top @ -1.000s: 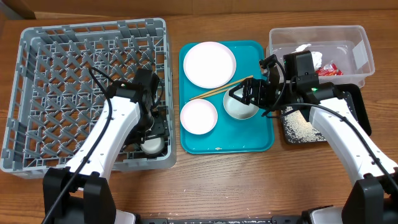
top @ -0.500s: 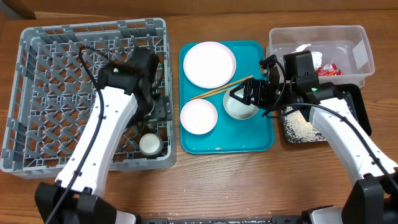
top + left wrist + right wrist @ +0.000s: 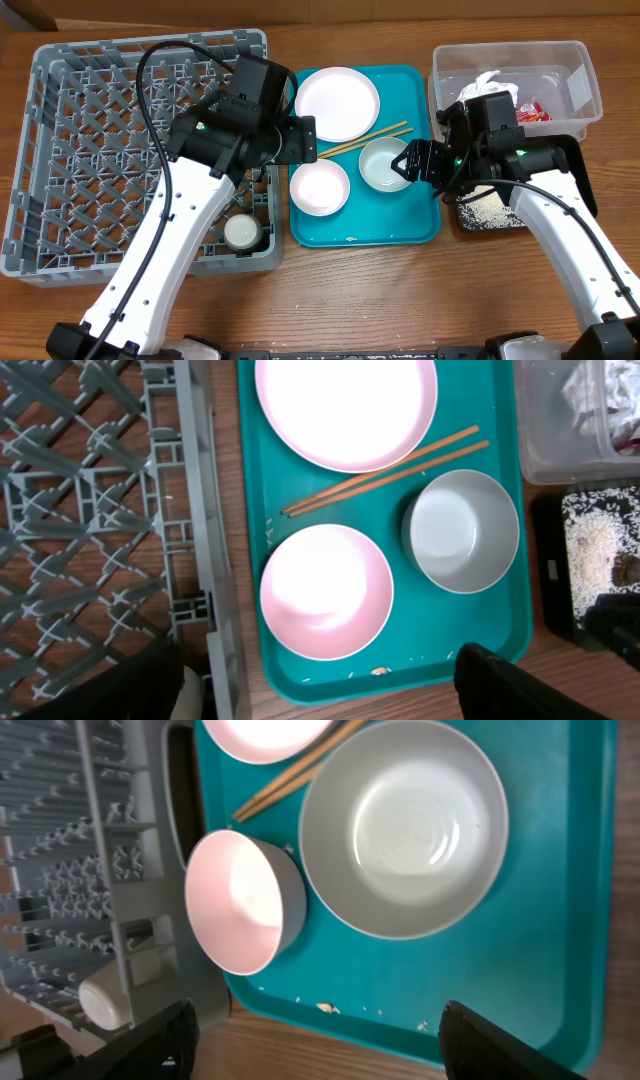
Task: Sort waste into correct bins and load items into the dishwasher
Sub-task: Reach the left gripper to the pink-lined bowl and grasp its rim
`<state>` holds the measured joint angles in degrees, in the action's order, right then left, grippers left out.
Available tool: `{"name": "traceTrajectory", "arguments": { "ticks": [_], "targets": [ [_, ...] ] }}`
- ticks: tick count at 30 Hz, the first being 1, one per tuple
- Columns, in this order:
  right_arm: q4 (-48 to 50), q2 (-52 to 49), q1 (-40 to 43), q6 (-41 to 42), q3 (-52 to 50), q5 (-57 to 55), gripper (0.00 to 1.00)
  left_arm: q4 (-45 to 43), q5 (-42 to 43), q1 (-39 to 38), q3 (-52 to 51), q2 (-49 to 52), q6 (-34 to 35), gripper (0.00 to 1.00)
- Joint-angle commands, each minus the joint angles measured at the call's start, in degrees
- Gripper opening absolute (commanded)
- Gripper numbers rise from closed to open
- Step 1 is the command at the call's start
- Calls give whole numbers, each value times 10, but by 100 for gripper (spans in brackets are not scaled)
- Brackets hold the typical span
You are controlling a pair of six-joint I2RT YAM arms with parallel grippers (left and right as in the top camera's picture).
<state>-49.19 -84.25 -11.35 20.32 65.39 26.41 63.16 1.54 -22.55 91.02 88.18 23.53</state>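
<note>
One large round white plate (image 3: 337, 103), two white bowls (image 3: 319, 187) and two thin wooden chopsticks (image 3: 365, 141) are seen on the teal plastic tray (image 3: 420, 225). One small white cup (image 3: 243, 231) is lodged in the near right corner of the big grey plastic dish rack (image 3: 100, 150). The left gripper (image 3: 303, 140) and right gripper (image 3: 410, 163) are held spread and empty.

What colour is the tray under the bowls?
Teal. The tray shows best in the left wrist view.

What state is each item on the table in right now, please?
Dish rack: holds the cup.
Plate: empty, on the teal tray.
Left bowl: upright, empty.
Right bowl: upright, empty.
Chopsticks: lying loose on the tray.
Clear tub: uncovered, holding napkin and wrapper.
Black tray: holding rice.
Left end effector: open, empty.
Right end effector: open, empty.
</note>
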Motion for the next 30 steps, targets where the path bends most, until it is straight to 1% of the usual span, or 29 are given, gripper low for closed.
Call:
{"name": "traceTrajectory", "arguments": {
  "ticks": [1,4,7,14,20,22,26,27,28,30],
  "targets": [
    [-15,10,-3,3,14,-26,79,-12,15,-12,-6,5,-24,93],
    [-28,10,-3,2,14,-42,80,-34,22,-21,-6,21,-74,97],
    [-39,10,-3,3,14,-70,81,-54,26,-26,-5,53,-121,97],
    [-41,10,-3,2,14,-75,82,-93,30,-26,-5,126,-172,93],
    [-41,10,-3,2,14,-75,85,-95,30,-26,-5,154,-220,94],
    [-41,10,-3,2,14,-75,86,-96,30,-26,-5,156,-226,94],
    [-41,10,-3,2,14,-75,91,-97,29,-25,-5,156,-255,94],
    [-41,10,-3,2,14,-75,98,-97,29,-25,-5,156,-265,93],
    [-41,10,-3,2,14,-75,100,-97,29,-25,-5,156,-278,93],
    [-40,10,-3,2,14,-75,100,-101,29,-25,-5,159,-304,93]
  ]
}}
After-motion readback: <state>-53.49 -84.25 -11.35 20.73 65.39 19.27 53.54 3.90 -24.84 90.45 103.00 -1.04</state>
